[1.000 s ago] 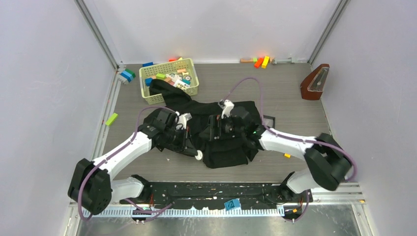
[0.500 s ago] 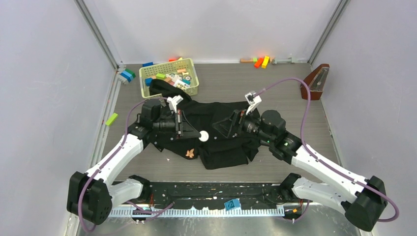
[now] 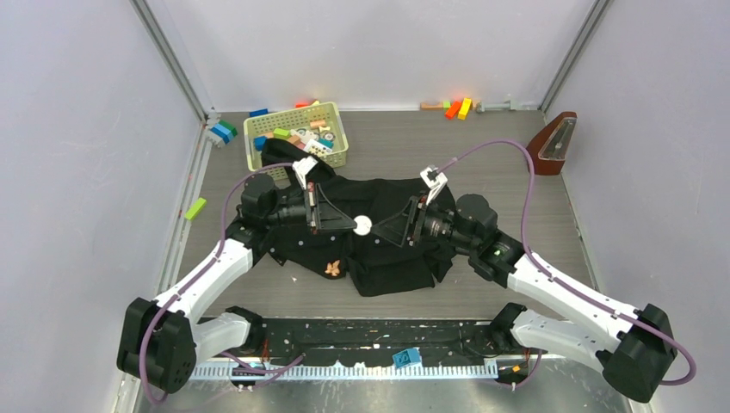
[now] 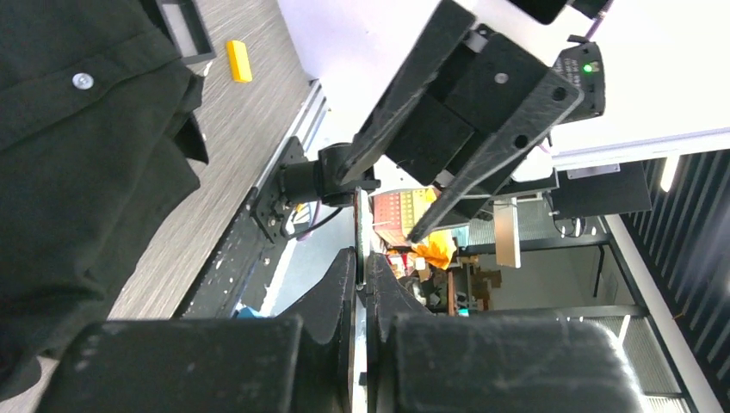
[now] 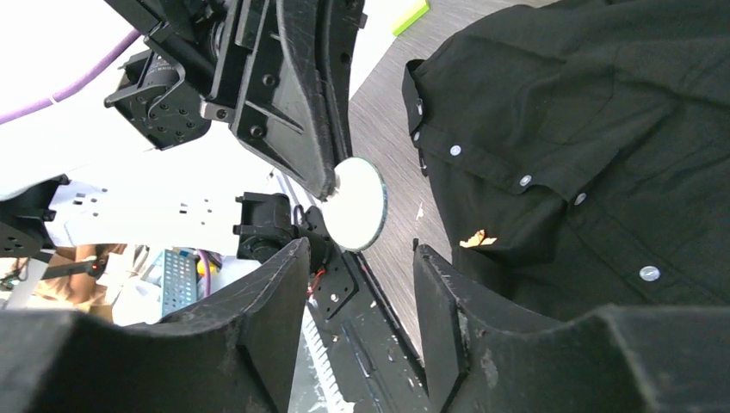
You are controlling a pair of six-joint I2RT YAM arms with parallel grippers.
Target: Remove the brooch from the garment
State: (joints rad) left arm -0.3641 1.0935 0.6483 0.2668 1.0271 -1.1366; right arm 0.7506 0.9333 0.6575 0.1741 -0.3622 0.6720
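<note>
Across the table [image 3: 516, 172], the garment [image 3: 392, 262] lies rumpled and spread between your two arms. Both arms are up off the cloth now. A second ago they were low over it.

Your left fingers [image 3: 349, 224] are pressed together on the rim of a white disc [image 3: 362, 225] and hold it in the air above the garment. A second ago that disc was lower over the cloth. Your right fingers [image 3: 383, 232] are half open and point straight at the disc, close to it but not touching.

With the arms lifted, the brooch [image 3: 332, 268] is uncovered. It sits on the black cloth near the garment's near-left edge, below your left fingers, and neither arm touches it. You cannot tell from these views whether it is still pinned.

By my reading the task is not done: you hold the disc, not the brooch. The free right fingers look better placed to go down for it.
</note>
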